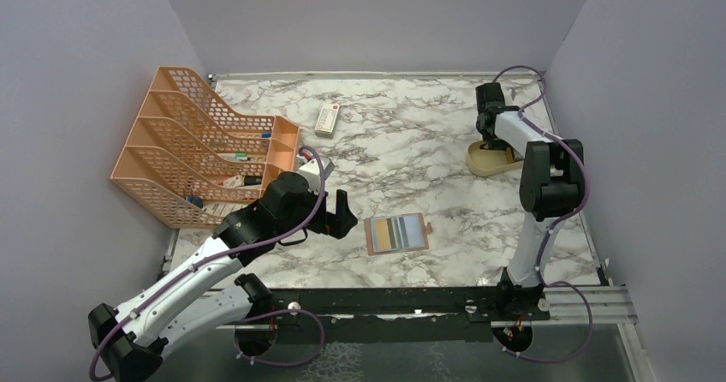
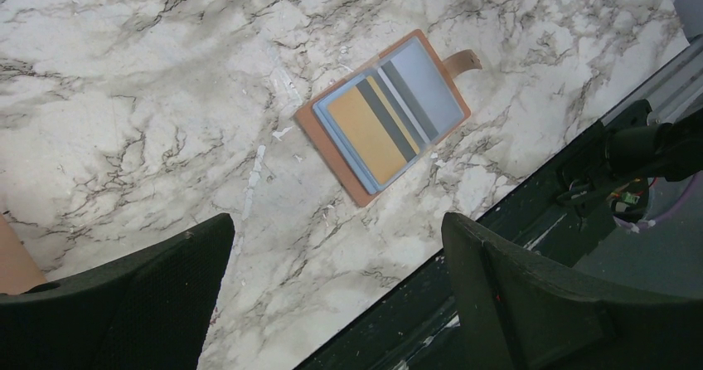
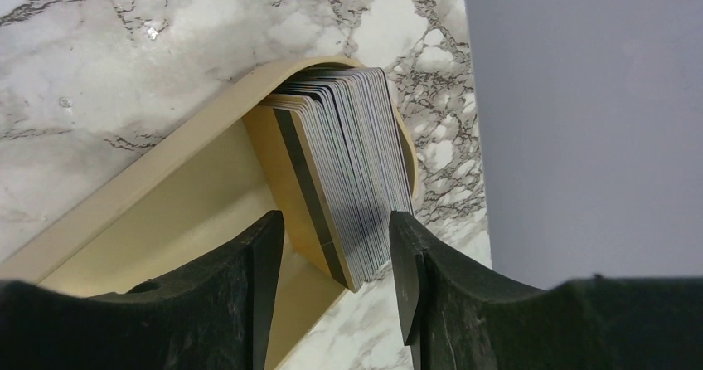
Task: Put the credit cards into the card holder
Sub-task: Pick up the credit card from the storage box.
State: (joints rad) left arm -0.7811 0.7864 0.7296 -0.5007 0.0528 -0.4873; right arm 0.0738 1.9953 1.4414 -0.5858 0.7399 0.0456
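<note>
The brown card holder [image 1: 395,234] lies open and flat on the marble near the front edge. Several credit cards [image 2: 369,133] in gold, grey and pale blue are fanned inside the card holder [image 2: 332,150], and its clasp tab points away. My left gripper [image 1: 342,215] hovers just left of the holder, open wide with nothing between its fingers [image 2: 337,221]. My right gripper [image 1: 490,138] is at the back right over a tan box [image 3: 166,212]. A thick stack of credit cards [image 3: 344,163] stands on edge there. The right gripper [image 3: 336,221] is open and straddles the stack, with a gap at the left finger.
An orange mesh file rack [image 1: 201,146] stands at the back left. A white remote-like item [image 1: 327,118] lies behind the middle. The black front rail [image 1: 394,301] runs just below the holder. The tan box [image 1: 488,164] sits near the right wall [image 3: 580,96].
</note>
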